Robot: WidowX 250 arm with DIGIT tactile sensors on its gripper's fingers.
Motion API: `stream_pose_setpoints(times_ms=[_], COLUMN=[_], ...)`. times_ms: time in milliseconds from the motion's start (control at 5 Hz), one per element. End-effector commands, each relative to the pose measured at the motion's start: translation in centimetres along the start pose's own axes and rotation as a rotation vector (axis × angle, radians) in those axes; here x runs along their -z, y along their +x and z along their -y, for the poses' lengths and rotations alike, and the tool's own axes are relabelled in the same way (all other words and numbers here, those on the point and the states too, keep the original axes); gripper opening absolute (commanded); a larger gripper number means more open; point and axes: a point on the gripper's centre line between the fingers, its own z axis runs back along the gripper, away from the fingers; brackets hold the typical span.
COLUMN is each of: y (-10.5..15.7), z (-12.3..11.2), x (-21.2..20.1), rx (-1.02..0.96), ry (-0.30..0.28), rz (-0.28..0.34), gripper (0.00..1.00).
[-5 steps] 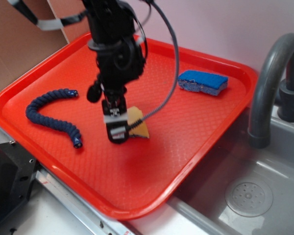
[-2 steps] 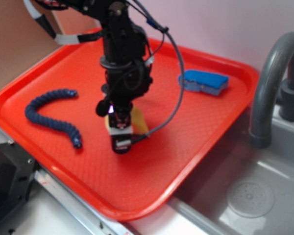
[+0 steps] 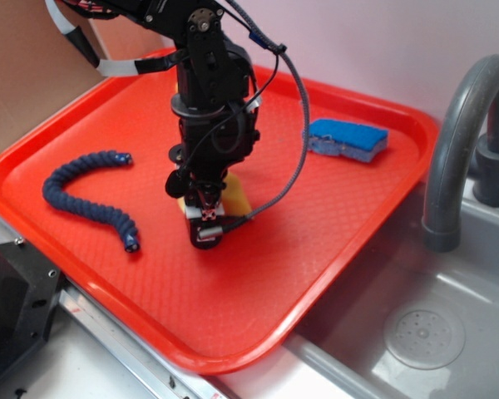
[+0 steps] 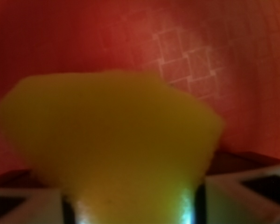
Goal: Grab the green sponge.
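Bright yellow green sponge point(image 3: 235, 196) on a red, diamond-embossed tray point(image 3: 333, 216); blue sponge point(image 3: 347, 139) at its far edge; navy rope point(image 3: 87, 193) nearer.

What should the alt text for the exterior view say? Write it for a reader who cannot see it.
A black robot gripper reaches down over a yellow sponge in the middle of a red tray. A blue sponge and a dark blue rope lie apart; a grey sink sits at right.

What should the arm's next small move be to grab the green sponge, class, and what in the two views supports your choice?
Probably lift straight up a little. The wrist view shows the green sponge filling the space between the fingers, pinched narrow at the bottom. In the exterior view the gripper stands low over the red tray with the sponge at it. A short raise would test the hold.
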Motion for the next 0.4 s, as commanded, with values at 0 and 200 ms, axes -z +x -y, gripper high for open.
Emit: stream_pose_setpoints(times_ms=[0, 200], y=[-1.5, -4.2], z=[-1.9, -4.1], x=[-6.4, -11.1], rx=[-0.132, -0.293], ry=[-0.029, -0.031], rz=[0.177, 0.308], gripper=[0.00, 0.00])
